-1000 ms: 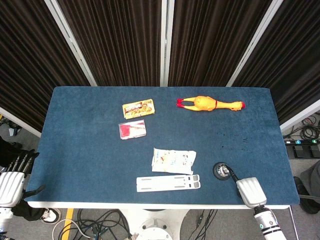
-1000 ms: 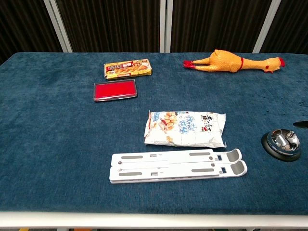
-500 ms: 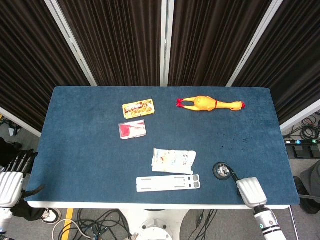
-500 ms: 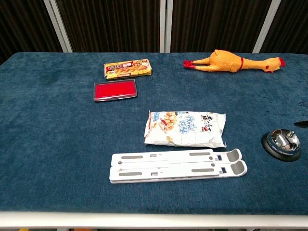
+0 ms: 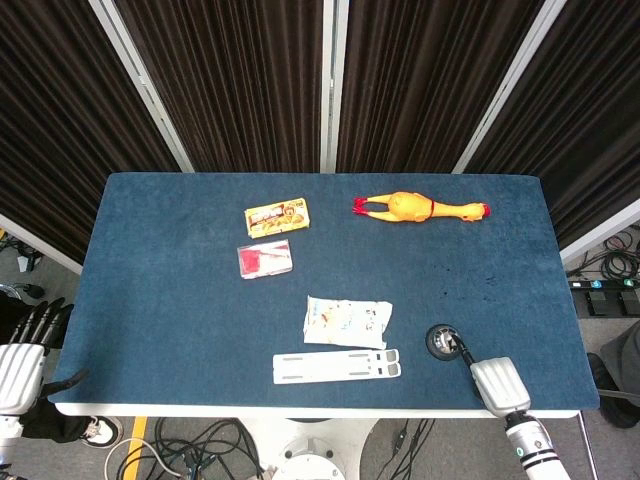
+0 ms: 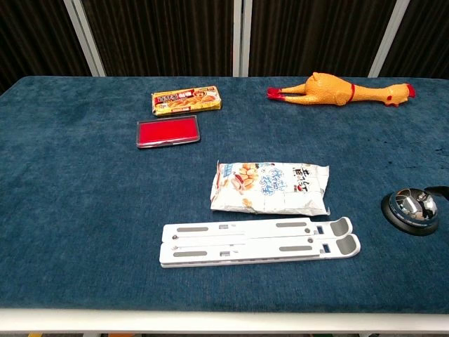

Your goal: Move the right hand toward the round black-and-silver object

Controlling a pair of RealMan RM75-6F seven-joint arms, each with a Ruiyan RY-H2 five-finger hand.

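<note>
Dark pleated curtains hang behind a blue-covered bench, and on it the round black-and-silver object sits near the front right edge — in the chest view it shows at the far right, chrome dome on a black base. The right hand lies just in front of it at the bench's front right corner, its grey back turned up, dark fingers reaching to the object's rim; whether they are spread or curled I cannot tell. Since a second ago the hand has edged slightly closer, and in the chest view a dark fingertip now arcs just above the dome. The left hand hangs off the front left corner, dark fingers apart and holding nothing — it has slipped a little lower. Writing is too small to read on the snack bag and the yellow box. A white folding stand lies in front of the bag, a red case beside the box, a rubber chicken at the back
</note>
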